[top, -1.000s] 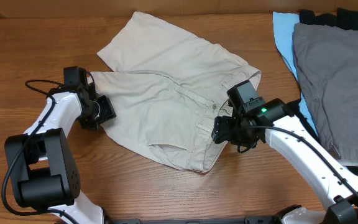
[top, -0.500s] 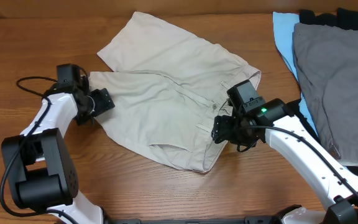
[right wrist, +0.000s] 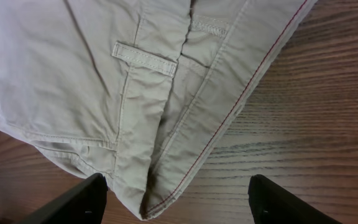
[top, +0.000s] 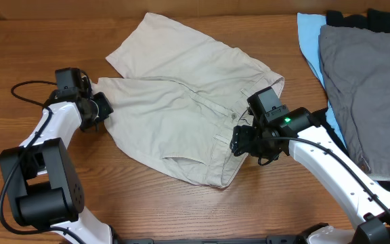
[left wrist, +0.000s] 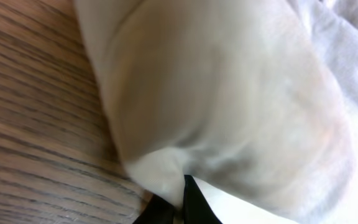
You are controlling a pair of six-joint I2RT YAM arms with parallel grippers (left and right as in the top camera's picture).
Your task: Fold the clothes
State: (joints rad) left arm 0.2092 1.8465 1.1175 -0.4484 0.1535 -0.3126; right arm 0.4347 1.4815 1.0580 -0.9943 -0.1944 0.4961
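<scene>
The shorts (top: 188,129) lie spread mid-frame on the desk (top: 46,41). My left hand (top: 100,108) is clamped on their left edge, likely to pull it outward. My right hand (top: 241,144) hovers open over the waistband (right wrist: 138,137), lower right.

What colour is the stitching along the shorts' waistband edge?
Red stitching on the shorts; right wrist view shows it best.
</scene>
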